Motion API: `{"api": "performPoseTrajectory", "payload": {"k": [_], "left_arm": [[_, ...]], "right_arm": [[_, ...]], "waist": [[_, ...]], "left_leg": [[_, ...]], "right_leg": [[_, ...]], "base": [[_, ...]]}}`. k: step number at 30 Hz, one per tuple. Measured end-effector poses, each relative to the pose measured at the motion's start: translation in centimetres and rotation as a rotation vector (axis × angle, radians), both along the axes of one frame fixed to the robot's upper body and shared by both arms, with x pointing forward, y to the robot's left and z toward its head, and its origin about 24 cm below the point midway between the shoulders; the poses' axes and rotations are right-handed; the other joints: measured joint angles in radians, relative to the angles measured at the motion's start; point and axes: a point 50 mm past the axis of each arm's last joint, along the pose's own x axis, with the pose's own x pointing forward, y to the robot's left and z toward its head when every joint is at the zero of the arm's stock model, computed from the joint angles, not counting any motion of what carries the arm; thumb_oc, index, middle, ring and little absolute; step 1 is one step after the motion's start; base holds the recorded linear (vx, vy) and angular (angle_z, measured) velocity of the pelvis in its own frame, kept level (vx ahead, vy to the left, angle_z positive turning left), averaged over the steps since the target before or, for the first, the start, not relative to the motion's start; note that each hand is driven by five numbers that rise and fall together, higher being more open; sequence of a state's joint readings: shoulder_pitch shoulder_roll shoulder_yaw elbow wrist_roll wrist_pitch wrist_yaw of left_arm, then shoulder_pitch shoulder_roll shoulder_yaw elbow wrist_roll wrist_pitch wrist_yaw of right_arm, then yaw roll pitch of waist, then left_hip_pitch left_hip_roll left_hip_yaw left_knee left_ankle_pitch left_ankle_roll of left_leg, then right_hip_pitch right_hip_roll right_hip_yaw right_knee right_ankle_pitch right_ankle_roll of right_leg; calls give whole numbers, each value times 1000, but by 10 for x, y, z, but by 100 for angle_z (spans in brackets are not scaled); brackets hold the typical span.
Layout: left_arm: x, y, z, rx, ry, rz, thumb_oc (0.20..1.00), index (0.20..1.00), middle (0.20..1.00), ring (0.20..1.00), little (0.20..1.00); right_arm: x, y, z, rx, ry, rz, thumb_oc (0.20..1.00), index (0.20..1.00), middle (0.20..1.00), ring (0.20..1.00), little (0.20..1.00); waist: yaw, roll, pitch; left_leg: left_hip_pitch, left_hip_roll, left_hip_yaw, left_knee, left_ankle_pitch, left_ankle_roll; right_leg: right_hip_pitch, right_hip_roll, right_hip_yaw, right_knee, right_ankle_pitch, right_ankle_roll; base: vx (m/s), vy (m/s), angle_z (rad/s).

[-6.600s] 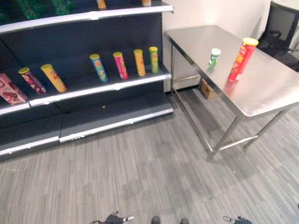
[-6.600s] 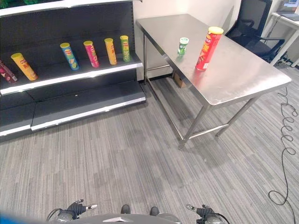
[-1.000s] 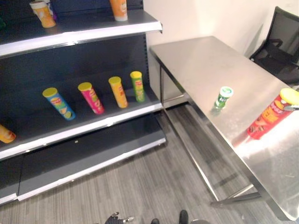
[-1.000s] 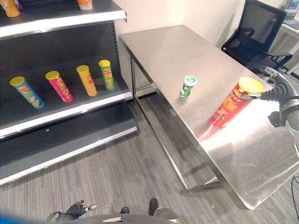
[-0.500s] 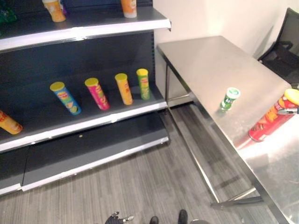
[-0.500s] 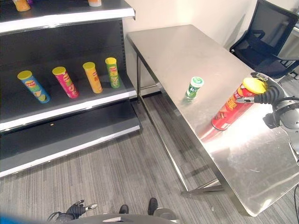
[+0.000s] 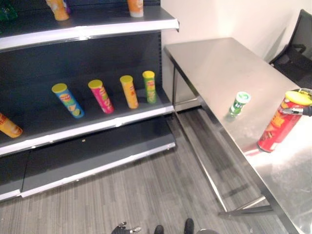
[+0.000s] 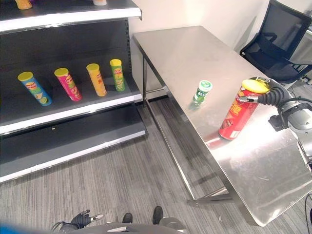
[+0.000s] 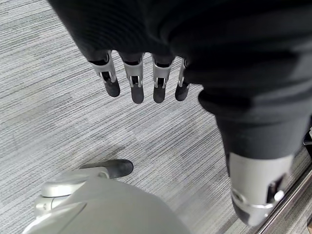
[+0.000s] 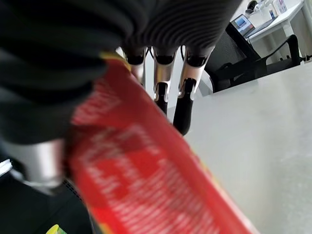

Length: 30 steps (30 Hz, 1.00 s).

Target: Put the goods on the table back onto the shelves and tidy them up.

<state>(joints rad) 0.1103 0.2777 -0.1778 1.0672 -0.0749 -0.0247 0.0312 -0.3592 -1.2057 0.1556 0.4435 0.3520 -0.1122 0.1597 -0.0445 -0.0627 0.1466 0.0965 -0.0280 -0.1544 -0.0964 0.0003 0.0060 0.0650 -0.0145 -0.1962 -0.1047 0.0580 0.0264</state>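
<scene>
Two goods stand on the steel table (image 8: 273, 170) at the right of the frame: a tall red can (image 8: 236, 115) with a yellow lid near the right edge, and a small green can (image 8: 201, 91) up and to the left of it, well apart. Both need to go back to the shelves (image 8: 73, 112) on the left.

The right hand (image 8: 265, 97) comes in from the right edge and sits against the top of the red can, one finger laid across just under the lid. In the right wrist view the red can (image 10: 161, 190) runs along the palm, with the fingers (image 10: 163, 87) hanging fairly straight past it and the thumb at the other side. The fingers look loosely wrapped rather than clamped, so I judge this an early grasp high on the can. A high hold on a tall can lets it tip, which may be why it leans slightly.

Four cans on the middle shelf, blue (image 8: 34, 88), pink (image 8: 68, 84), orange (image 8: 96, 79) and green (image 8: 116, 75), lean back in a spaced row, presumably as display. More goods sit on the top shelf (image 8: 73, 17) at the upper left.

At the bottom left, the left hand (image 9: 141, 83) hangs idle over the floor (image 8: 122, 180), fingers straight and relaxed, holding nothing.
</scene>
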Motion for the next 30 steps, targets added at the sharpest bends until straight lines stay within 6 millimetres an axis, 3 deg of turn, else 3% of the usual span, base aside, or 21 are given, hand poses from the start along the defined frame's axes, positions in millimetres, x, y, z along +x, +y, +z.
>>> {"api": "performPoseTrajectory", "payload": {"k": [7,10,13,14,16,17,18,19,20,21,22,23,25,26,28,29,30], "left_arm": [[-6,8,1,12,-4,72,1000,1000,1000,1000,1000],[-17,14,1,19,9,119,1000,1000,1000,1000,1000],[9,17,7,9,-83,161,1000,1000,1000,1000,1000],[27,15,12,-15,-149,203,1000,1000,1000,1000,1000],[26,18,11,-6,-128,204,1000,1000,1000,1000,1000],[23,21,9,10,-103,221,1000,1000,1000,1000,1000],[20,20,8,15,-99,234,1000,1000,1000,1000,1000],[12,21,7,19,-80,239,1000,1000,1000,1000,1000],[0,17,3,17,-49,252,1000,1000,1000,1000,1000],[2,9,1,10,-38,210,1000,1000,1000,1000,1000],[0,10,0,28,-22,173,1000,1000,1000,1000,1000],[-3,8,0,31,-22,152,1000,1000,1000,1000,1000],[-3,27,6,98,-14,106,1000,1000,1000,1000,1000],[0,36,9,122,-20,96,1000,1000,1000,1000,1000],[7,46,15,152,-39,79,1000,1000,1000,1000,1000],[10,53,18,177,-45,74,1000,1000,1000,1000,1000],[11,54,19,182,-49,75,1000,1000,1000,1000,1000]], "right_arm": [[-30,-7,-3,71,-114,-53,200,200,200,200,200],[-43,1,-5,113,-227,-67,200,200,200,200,200],[-49,3,1,120,-305,-81,200,200,200,200,200],[-62,-3,0,119,-358,-137,200,200,200,200,200],[-65,-5,3,122,-410,-167,200,200,200,200,200],[-73,-13,2,159,-481,-246,200,200,200,200,200],[-74,-15,9,124,-529,-281,200,200,200,200,200],[-75,-12,13,103,-542,-272,200,200,200,200,200],[-84,-14,20,26,-565,-301,200,200,200,200,200],[-90,-18,29,-18,-597,-336,200,200,200,200,200],[-91,-14,39,-72,-613,-325,200,200,200,200,200],[-94,-13,57,-124,-671,-326,200,200,200,200,200],[-95,-14,60,-189,-663,-340,200,200,200,200,200],[-94,-14,68,-232,-662,-333,200,200,200,200,200],[-92,-10,89,-343,-679,-310,200,200,200,200,200],[-87,-3,91,-340,-713,-282,200,200,200,200,200],[-84,3,91,-343,-715,-252,200,200,200,200,200]], "waist": [[0,14,6],[-3,17,9],[14,6,79],[15,-23,119],[22,-24,122],[14,-33,127],[3,-8,121],[21,3,116],[8,31,72],[2,66,37],[14,59,39],[-5,79,16],[-12,40,-49],[-20,23,-53],[-42,18,-53],[-35,31,-56],[-25,40,-52]], "left_leg": [[2,7,-20,-2,-1,-6],[1,18,-24,-2,-4,-14],[-146,-28,-28,204,-6,-48],[-199,-22,56,244,-5,-103],[-215,79,139,183,-12,-113],[-230,152,194,71,-3,-113],[-256,252,261,-6,0,-110],[-220,255,261,1,8,-98],[-182,208,251,0,12,-94],[-141,131,241,0,15,-60],[-123,73,245,-6,12,-6],[-97,25,257,-6,29,40],[-77,-60,264,1,31,89],[-74,-82,255,1,27,111],[-59,-101,216,2,29,131],[-51,-81,197,2,21,118],[-43,-64,195,2,9,98]], "right_leg": [[9,7,-16,0,-8,-10],[9,19,-16,0,-13,-20],[-12,10,-25,5,-19,-20],[-7,-37,-117,-1,-26,-63],[-4,-36,-138,0,-38,-69],[-9,-34,-161,-1,-45,-66],[-17,-23,-170,0,-33,-32],[-5,-29,-154,0,-37,-14],[8,-47,-168,0,-53,7],[8,-69,-154,20,-48,41],[9,-129,-141,58,-59,67],[6,-181,-125,134,-73,88],[-40,-279,-92,248,-80,82],[-87,-314,-75,356,-72,83],[-210,-364,-50,608,-50,54],[-256,-285,-5,626,-116,73],[-257,-217,5,571,-124,77]], "base": [[10,-71,8],[-29,-61,3],[-92,55,65],[85,197,135],[118,284,113],[234,430,106],[296,506,46],[461,833,11],[397,864,-19],[366,895,-14],[185,577,-23],[178,549,-26],[169,662,0],[89,500,31],[46,243,65],[36,168,62],[20,135,42]]}}
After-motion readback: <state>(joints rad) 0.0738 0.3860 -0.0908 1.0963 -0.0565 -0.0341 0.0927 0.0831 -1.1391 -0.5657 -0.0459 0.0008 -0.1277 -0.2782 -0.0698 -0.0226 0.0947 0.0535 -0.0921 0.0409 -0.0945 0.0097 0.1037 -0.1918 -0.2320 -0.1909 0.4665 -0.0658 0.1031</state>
